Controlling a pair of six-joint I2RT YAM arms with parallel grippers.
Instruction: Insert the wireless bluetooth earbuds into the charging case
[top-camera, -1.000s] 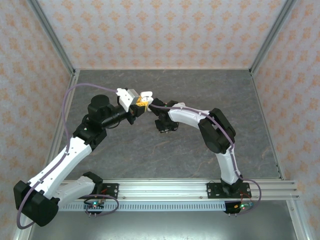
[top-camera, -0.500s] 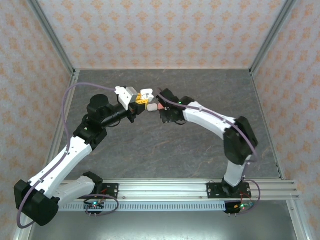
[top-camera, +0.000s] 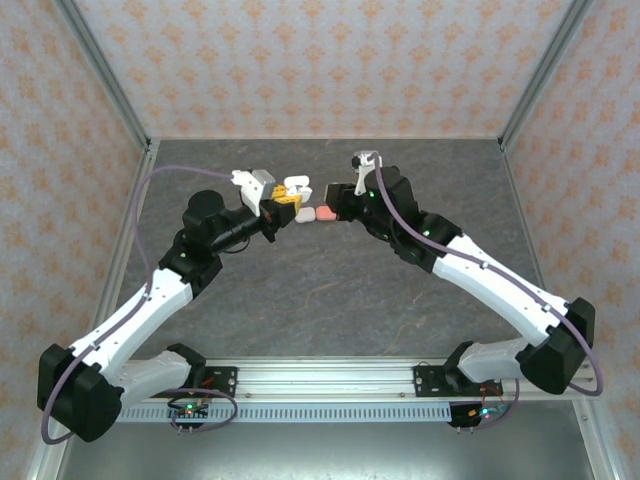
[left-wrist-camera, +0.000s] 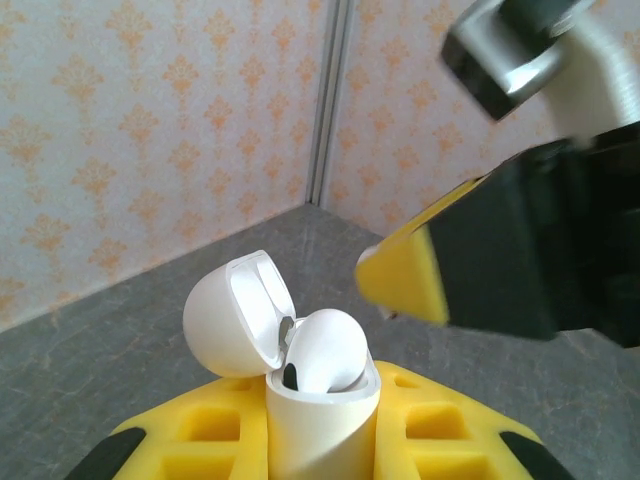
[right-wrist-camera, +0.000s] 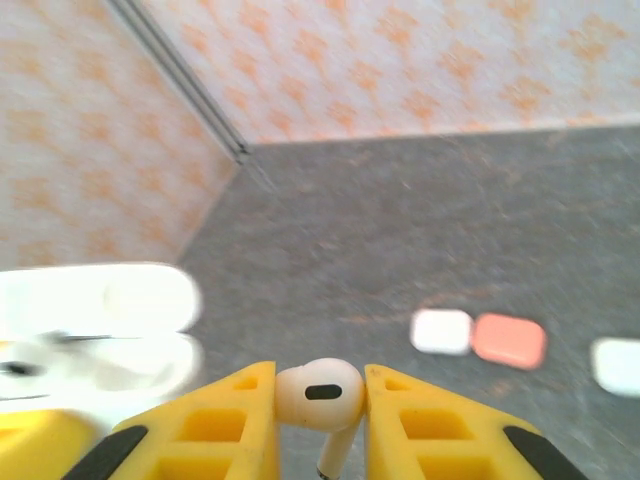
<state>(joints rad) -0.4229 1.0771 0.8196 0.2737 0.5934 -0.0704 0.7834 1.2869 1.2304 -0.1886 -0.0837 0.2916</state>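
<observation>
My left gripper (left-wrist-camera: 320, 392) is shut on a white charging case (left-wrist-camera: 320, 425), held upright between its yellow fingers with the lid (left-wrist-camera: 238, 315) flipped open. One white earbud (left-wrist-camera: 326, 350) sits in the case. From above, the case (top-camera: 295, 187) is at the back centre of the table in the left gripper (top-camera: 283, 208). My right gripper (right-wrist-camera: 320, 388) is shut on another white earbud (right-wrist-camera: 320, 394), stem pointing down. It hangs just right of the case, a small gap apart, and its yellow fingertip (left-wrist-camera: 405, 285) shows in the left wrist view. From above the right gripper (top-camera: 335, 201) faces the left one.
A closed white case (top-camera: 304, 214) and a salmon-pink case (top-camera: 326, 214) lie side by side on the grey table (top-camera: 330, 290) under the two grippers. They appear again as the white case (right-wrist-camera: 441, 331) and pink case (right-wrist-camera: 509, 341), with another white case (right-wrist-camera: 618, 366) at the right edge. Patterned walls enclose the table.
The right gripper has risen from the table to the height of the open case, still holding its earbud, and its arm has stretched out. The left gripper with the case shifted only slightly.
</observation>
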